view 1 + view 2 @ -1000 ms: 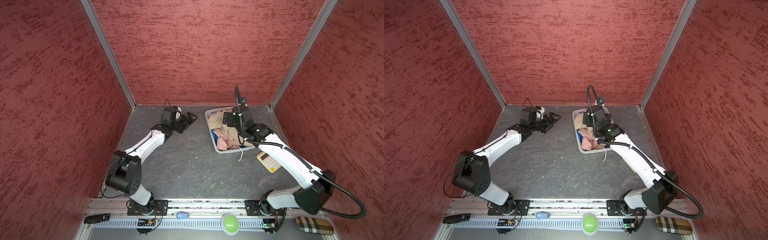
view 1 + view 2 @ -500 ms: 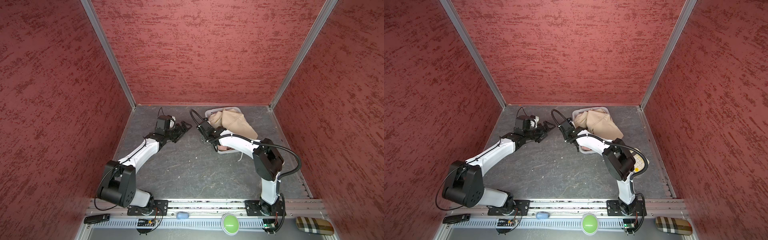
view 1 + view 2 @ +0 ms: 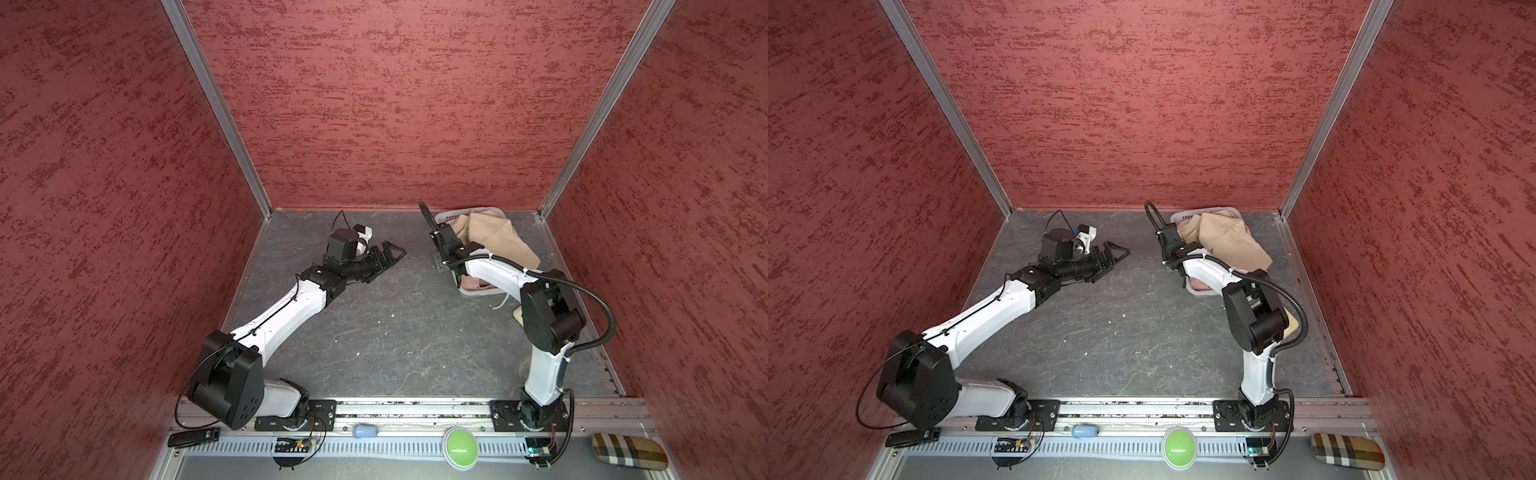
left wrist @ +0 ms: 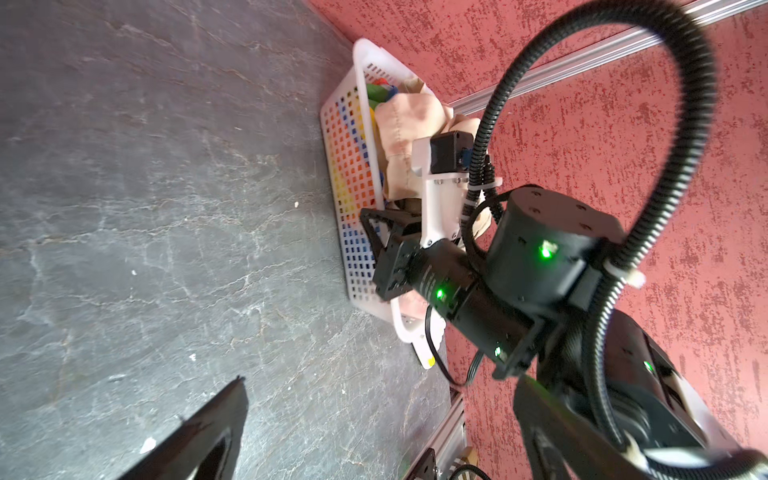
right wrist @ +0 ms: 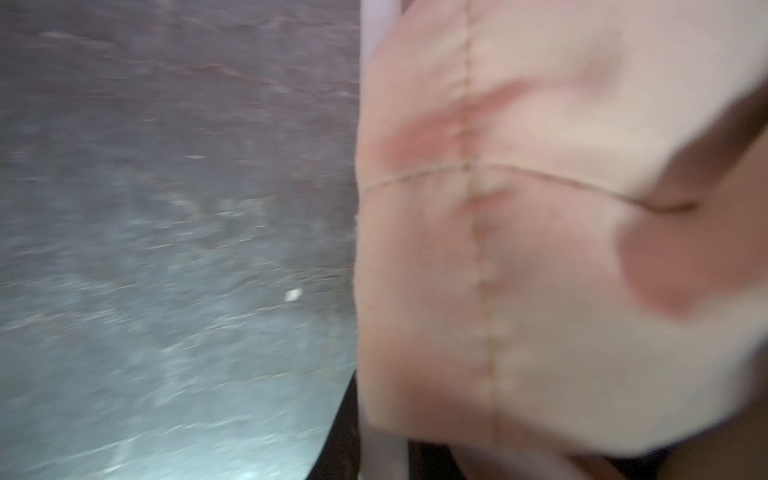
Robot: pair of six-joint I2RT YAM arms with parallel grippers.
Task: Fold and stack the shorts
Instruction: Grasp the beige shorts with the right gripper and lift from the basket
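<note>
The beige shorts (image 3: 494, 237) (image 3: 1225, 237) lie heaped over the white basket (image 3: 451, 216) (image 3: 1183, 216) at the back right. My right gripper (image 4: 380, 232) (image 5: 384, 453) sits at the basket's left rim (image 4: 361, 54), jaws nearly together on the rim. The dusty pink shorts (image 3: 473, 284) (image 3: 1202, 286) show at the basket's near end, under the right arm. Rainbow-striped shorts (image 4: 380, 89) show through the basket's wall. My left gripper (image 3: 392, 253) (image 3: 1115, 253) (image 4: 382, 432) hangs open and empty over the table, left of the basket.
A white drawstring (image 3: 500, 303) trails from the basket's near end, beside a yellowish flat object (image 3: 1292, 328) half hidden by the right arm. Red walls close three sides. On the front rail are a green button (image 3: 459, 446), a checked case (image 3: 627, 451) and a black remote (image 3: 193, 435).
My right arm has folded back from over the basket to its left rim and its jaws have closed. The beige shorts now lie spread over the basket. The left arm has shifted slightly.
</note>
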